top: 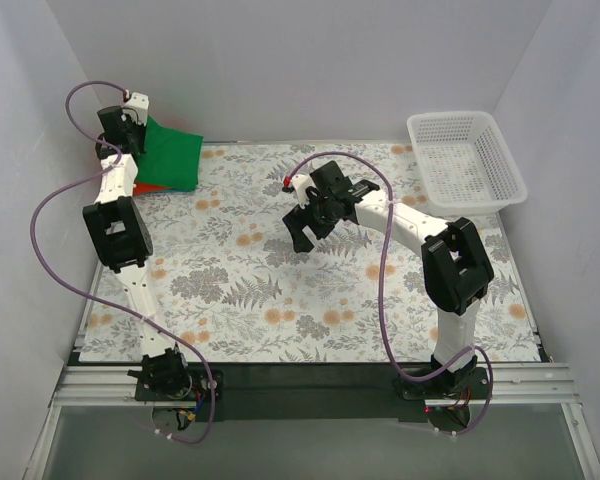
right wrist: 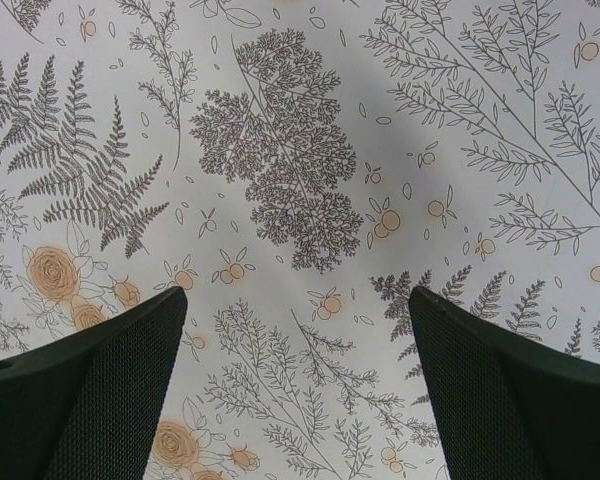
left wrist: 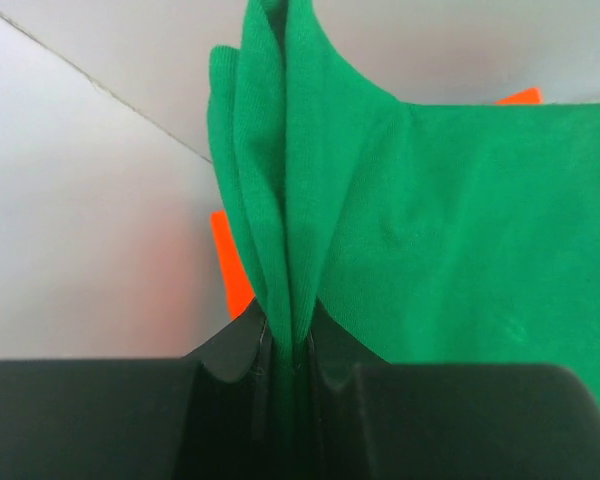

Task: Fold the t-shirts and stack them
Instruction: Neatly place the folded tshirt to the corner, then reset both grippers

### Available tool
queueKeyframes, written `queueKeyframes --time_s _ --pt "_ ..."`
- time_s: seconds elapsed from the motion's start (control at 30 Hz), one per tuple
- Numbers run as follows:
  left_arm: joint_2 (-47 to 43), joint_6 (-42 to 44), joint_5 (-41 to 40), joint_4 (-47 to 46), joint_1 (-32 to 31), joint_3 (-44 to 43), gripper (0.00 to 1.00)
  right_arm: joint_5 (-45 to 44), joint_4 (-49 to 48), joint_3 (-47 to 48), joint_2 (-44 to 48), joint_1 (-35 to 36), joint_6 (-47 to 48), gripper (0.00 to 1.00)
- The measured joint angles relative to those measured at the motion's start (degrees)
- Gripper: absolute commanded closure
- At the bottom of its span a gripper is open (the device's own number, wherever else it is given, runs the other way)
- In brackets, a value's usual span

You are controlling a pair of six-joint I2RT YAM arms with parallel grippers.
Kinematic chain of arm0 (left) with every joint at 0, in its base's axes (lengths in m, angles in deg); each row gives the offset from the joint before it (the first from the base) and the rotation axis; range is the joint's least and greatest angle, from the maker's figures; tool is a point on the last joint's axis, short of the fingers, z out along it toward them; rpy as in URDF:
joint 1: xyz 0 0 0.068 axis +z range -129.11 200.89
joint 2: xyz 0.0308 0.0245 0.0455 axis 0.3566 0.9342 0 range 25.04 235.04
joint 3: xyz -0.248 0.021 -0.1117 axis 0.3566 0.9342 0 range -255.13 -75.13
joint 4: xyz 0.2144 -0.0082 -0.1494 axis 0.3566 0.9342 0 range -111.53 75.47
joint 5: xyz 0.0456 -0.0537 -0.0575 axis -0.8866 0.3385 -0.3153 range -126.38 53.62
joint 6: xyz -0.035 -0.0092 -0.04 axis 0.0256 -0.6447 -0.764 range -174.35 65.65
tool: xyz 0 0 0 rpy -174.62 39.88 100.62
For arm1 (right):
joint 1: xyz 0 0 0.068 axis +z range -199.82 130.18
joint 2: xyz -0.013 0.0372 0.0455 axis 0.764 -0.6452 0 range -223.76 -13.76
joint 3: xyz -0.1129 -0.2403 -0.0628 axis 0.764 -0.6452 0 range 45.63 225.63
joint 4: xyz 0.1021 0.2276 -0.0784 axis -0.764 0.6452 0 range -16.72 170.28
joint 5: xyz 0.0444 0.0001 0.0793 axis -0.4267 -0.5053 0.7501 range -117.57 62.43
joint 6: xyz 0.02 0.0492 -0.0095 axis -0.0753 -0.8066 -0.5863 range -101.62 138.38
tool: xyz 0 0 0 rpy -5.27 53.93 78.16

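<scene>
Left gripper (left wrist: pixel 285 352) clamped on a bunched fold of the green t-shirt (left wrist: pixel 460 230), held up at the desk's (top: pixel 280 300) far-left corner, over the orange-red t-shirt (left wrist: pixel 230 262). Right gripper (right wrist: pixel 295 300) wide open, empty, above desk centre. Step looks like stacking green on orange-red. Next: lower squarely, release, flatten.
</scene>
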Motion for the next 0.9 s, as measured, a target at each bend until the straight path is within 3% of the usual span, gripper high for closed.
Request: queueKeyframes --time_s 0.27,0.37,0.43,0.47,0.83,0.9 --pt "2.29 2.29 -1.86 -2.10 0.33 0.00 1.00 0.02 0.59 0.00 -0.55 0.00 0.00 0.02" --pt "3.17 3.52 -3.91 -3.89 0.26 0.00 0.76 0.02 0.81 0.00 -0.55 0.00 0.00 0.02" --pt "3.67 4.31 -5.29 -5.11 0.28 0.00 0.53 0.02 0.83 0.00 -0.55 0.00 0.00 0.02" --pt "3.76 4.63 -6.03 -5.46 0.31 0.00 0.48 0.00 0.83 0.00 -0.55 0.00 0.00 0.02" --pt "2.38 5.38 -8.92 -5.64 0.55 -1.62 0.41 -1.14 0.94 0.02 -0.24 -0.13 0.22 0.02" --pt "1.03 4.98 -8.85 -3.65 0.48 -1.62 0.29 -1.49 1.01 0.02 0.39 -0.52 0.31 0.02"
